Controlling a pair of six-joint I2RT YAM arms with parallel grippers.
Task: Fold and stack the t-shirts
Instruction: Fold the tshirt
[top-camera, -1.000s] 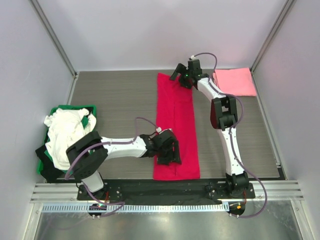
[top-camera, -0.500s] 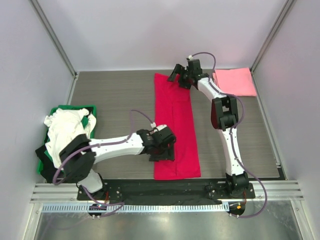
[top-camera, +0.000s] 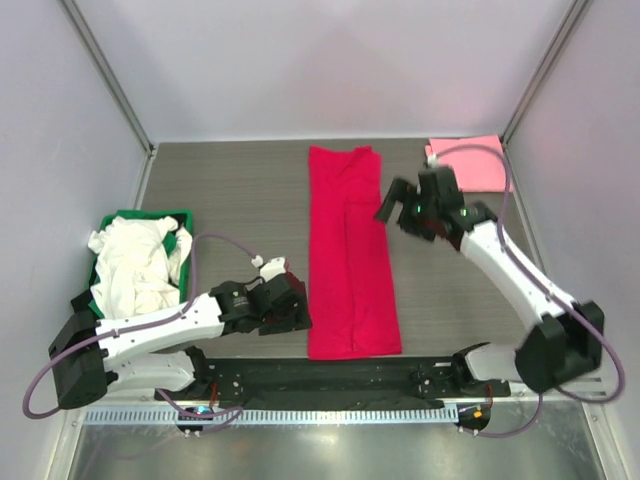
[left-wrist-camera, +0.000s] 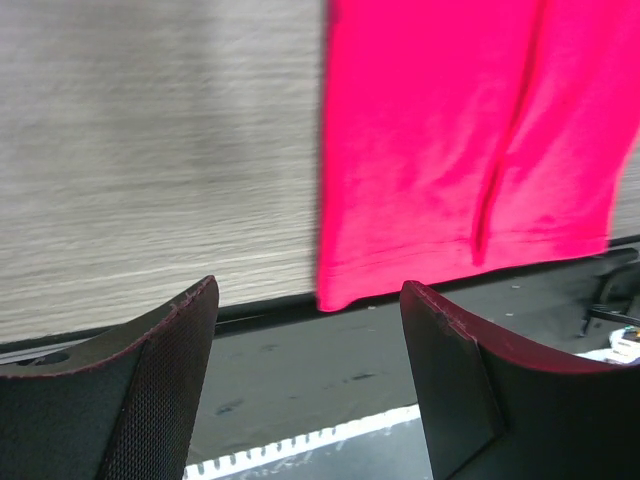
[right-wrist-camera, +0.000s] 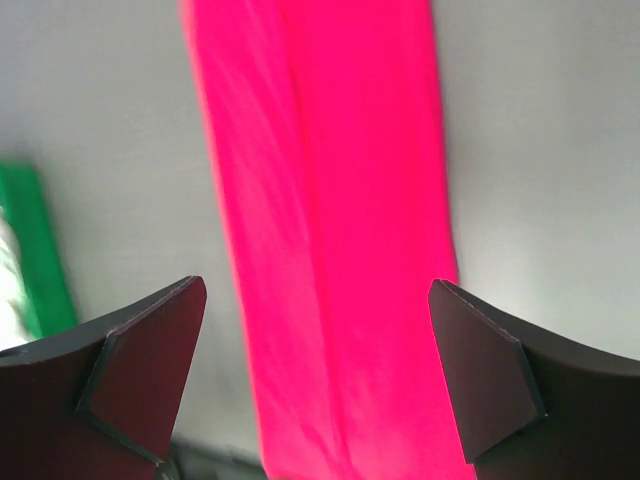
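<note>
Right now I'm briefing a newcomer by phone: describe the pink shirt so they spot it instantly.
Look to the far right corner of the grey table. The light pink t-shirt lies there, folded into a flat rectangle. It is paler and far shorter than the long crimson t-shirt down the middle.

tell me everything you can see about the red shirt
The red shirt is a crimson, soft-looking cloth folded lengthwise into a long narrow strip, with a lapped edge running down its middle. It lies flat on the grey table, from near the far edge to the near edge. The left gripper and right gripper are both open and off it.
</note>
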